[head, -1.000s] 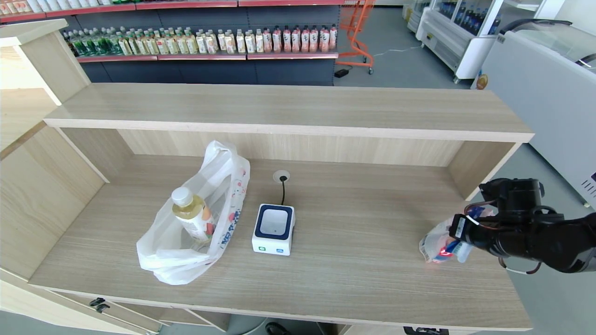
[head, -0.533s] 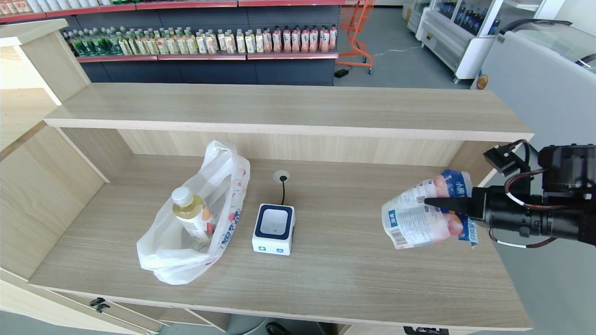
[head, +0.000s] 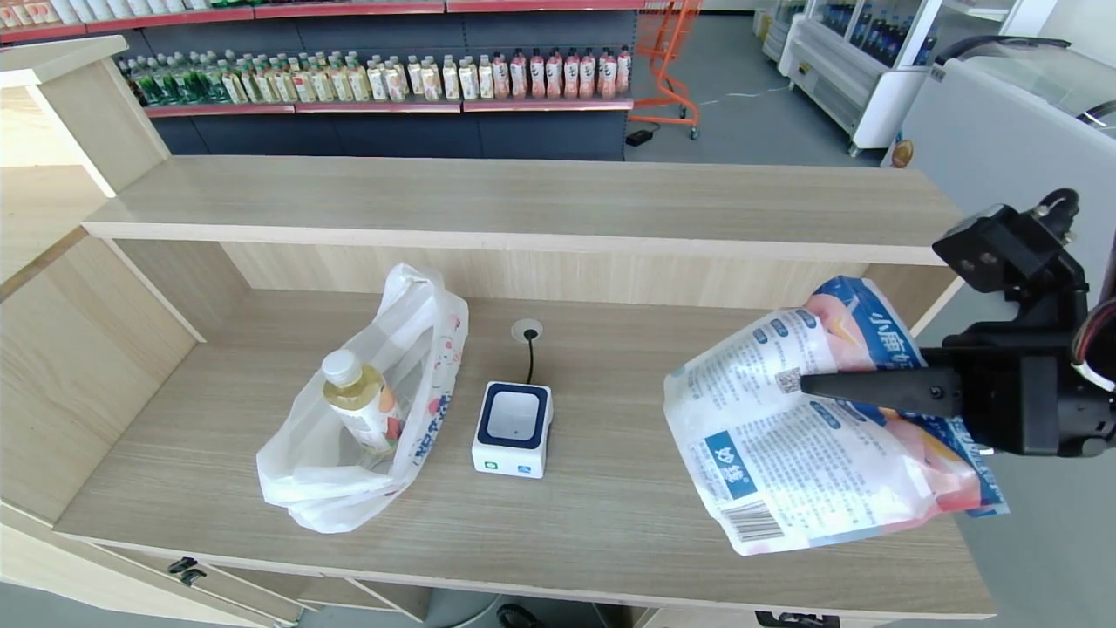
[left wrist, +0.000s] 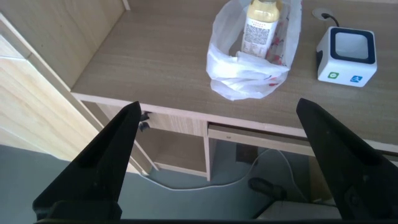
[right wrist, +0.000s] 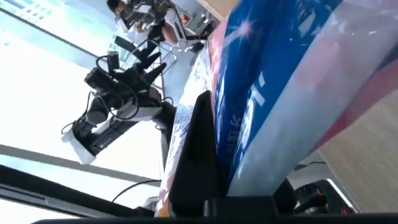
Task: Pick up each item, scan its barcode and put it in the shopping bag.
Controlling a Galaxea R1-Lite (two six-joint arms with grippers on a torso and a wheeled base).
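Lifted higher, the snack pouch (head: pixel 785 453) pinched in the right end effector (head: pixel 809 382) needs its barcode (head: pixel 751 521) faced down over the scanner (head: pixel 513 427) at nine o'clock.

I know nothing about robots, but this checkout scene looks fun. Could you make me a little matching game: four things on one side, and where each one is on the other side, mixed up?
Things:
1. bottle
2. scanner
3. snack packet
4. shopping bag

Places:
A. clamped in the right gripper, held up above the counter
B. lying open on the left part of the counter
C. inside the shopping bag
D. sitting mid-counter, with its cable running off behind it

Pairs: 1-C; 2-D; 3-A; 4-B
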